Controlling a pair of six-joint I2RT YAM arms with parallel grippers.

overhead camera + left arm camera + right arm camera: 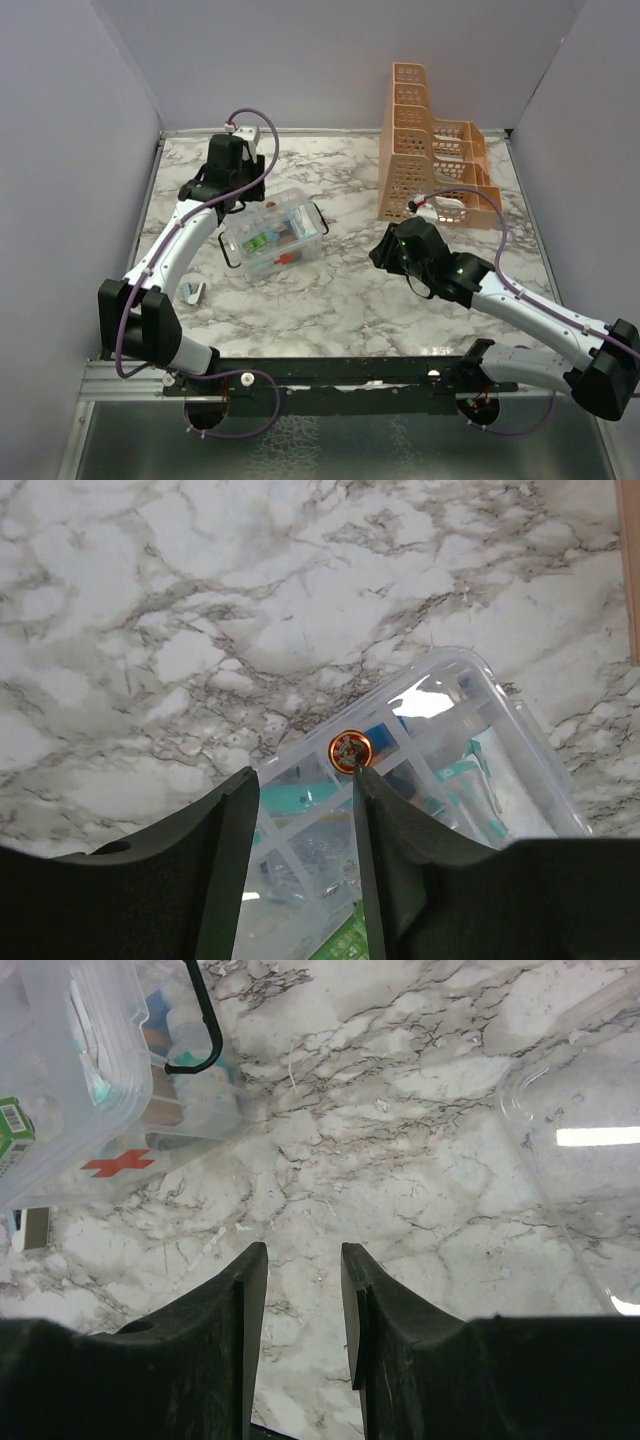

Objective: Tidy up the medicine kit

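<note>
The medicine kit is a small clear box with black side clips, left of the table's middle. My left gripper hangs over its far-left corner. In the left wrist view this gripper stands open above the kit's divided compartments, nothing between its fingers. A small round orange tin lies just past the right fingertip; contact cannot be told. My right gripper is right of the kit, open over bare marble. The kit, with a red cross and a black handle, sits at that view's upper left.
A tall orange perforated rack stands at the back right. A small white and teal item lies on the marble near the left arm. A clear plastic piece lies to the right of my right gripper.
</note>
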